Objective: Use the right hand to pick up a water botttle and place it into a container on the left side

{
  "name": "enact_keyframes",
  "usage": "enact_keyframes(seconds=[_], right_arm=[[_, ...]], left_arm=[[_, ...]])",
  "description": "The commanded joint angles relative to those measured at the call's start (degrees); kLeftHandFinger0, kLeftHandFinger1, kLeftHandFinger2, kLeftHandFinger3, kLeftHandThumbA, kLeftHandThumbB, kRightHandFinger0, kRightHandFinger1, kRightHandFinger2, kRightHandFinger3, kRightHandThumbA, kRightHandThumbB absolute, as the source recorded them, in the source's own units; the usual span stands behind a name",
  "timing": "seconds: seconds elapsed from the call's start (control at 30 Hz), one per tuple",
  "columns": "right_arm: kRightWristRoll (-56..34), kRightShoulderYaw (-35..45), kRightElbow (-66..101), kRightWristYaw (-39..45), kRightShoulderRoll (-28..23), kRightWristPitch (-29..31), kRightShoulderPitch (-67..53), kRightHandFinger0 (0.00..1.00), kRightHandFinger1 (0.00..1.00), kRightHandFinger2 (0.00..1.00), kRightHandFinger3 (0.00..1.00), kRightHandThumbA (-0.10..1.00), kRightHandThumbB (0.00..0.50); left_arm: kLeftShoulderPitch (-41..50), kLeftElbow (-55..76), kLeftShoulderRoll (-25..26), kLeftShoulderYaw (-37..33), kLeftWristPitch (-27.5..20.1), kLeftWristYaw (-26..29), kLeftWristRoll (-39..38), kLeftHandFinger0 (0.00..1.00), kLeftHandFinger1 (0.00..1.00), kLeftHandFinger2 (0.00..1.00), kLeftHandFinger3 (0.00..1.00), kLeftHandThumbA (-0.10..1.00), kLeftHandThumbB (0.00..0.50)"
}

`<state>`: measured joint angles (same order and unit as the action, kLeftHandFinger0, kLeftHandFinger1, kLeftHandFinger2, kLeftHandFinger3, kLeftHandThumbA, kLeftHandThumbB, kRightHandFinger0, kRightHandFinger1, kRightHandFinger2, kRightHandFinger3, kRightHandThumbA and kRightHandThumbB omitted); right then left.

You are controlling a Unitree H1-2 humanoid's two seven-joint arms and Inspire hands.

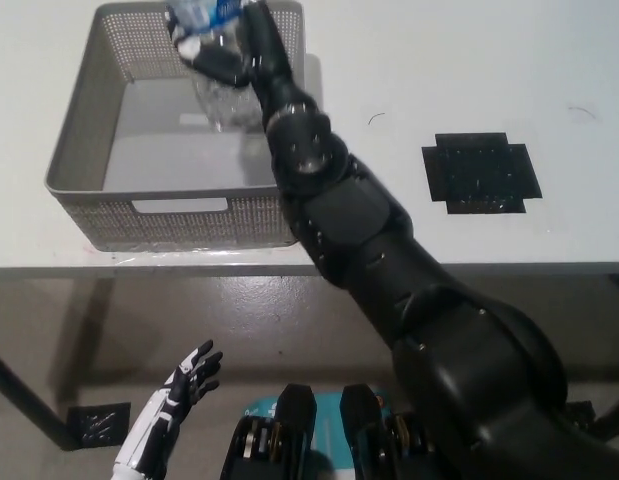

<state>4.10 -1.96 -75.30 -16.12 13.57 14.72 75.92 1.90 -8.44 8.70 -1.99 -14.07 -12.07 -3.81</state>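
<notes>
Right hand (232,52): black, closed around water bottle (221,70), held above the grey basket (74,160) on the white table (469,90). Left hand (179,385): white, fingers spread, empty, low beside table edge.

I see even, bright overhead light on the white table (489,60), which looks slightly washed out with no hard glare. The basket (74,150) throws a soft shadow to its right, and the floor (289,320) under the table is much dimmer. The water bottle (214,60) near the top edge looks motion-blurred; the rest is reasonably sharp.
</notes>
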Motion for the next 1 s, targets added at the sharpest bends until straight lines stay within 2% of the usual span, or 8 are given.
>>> enact_keyframes(seconds=[0.0, 0.17, 0.3, 0.33, 0.37, 0.53, 0.63, 0.97], right_arm=[[0.66, -0.58, -2.23, -1.53, 0.15, 3.18, 4.01, 0.00, 0.35, 0.77, 0.70, -0.10, 0.090], [1.58, -1.69, -3.98, -2.50, -0.33, 2.42, 3.17, 0.01, 0.33, 0.66, 0.55, -0.04, 0.176], [1.18, -1.67, -4.06, -0.97, -0.85, 3.07, 2.45, 0.33, 0.59, 0.75, 0.64, 0.43, 0.341], [0.99, -1.75, -4.12, 1.36, -1.40, 3.67, 2.18, 0.60, 0.78, 0.91, 1.00, 0.60, 0.425], [1.05, -1.93, -4.08, 2.46, -1.66, 3.98, 1.92, 0.71, 0.92, 1.00, 1.00, 0.67, 0.453], [0.76, -1.97, -3.61, 4.93, -2.05, 7.71, 0.90, 1.00, 1.00, 1.00, 1.00, 0.82, 0.451], [1.98, -3.10, -3.32, 4.72, -2.27, 8.69, 0.57, 1.00, 1.00, 1.00, 1.00, 1.00, 0.486], [3.33, -4.39, -0.90, -0.18, -3.97, 10.74, 0.43, 1.00, 1.00, 1.00, 1.00, 1.00, 0.454]], left_arm=[[-1.09, 1.86, 0.84, 0.16, -0.79, -0.93, -1.17, 1.00, 1.00, 1.00, 1.00, 1.00, 0.231], [-1.43, 1.56, 1.20, 0.18, -1.32, -1.33, -1.47, 1.00, 1.00, 1.00, 1.00, 1.00, 0.213], [-1.72, 1.30, 1.34, 0.06, -1.99, -1.46, -1.01, 1.00, 1.00, 1.00, 1.00, 1.00, 0.199], [-2.13, 1.07, 1.32, -0.10, -2.14, -1.57, -0.80, 1.00, 1.00, 1.00, 1.00, 1.00, 0.189], [-2.22, 1.24, 1.40, -0.21, -1.79, -1.81, -0.90, 1.00, 1.00, 1.00, 1.00, 1.00, 0.187], [-2.10, 1.76, 1.30, -0.20, -0.78, -2.10, -1.21, 1.00, 1.00, 1.00, 1.00, 1.00, 0.187], [-2.00, 1.67, 1.22, -0.19, -1.05, -2.30, -1.30, 1.00, 1.00, 1.00, 1.00, 1.00, 0.192], [-2.27, 1.81, 1.25, -0.33, -0.79, -2.23, -0.60, 1.00, 1.00, 1.00, 1.00, 1.00, 0.194]])
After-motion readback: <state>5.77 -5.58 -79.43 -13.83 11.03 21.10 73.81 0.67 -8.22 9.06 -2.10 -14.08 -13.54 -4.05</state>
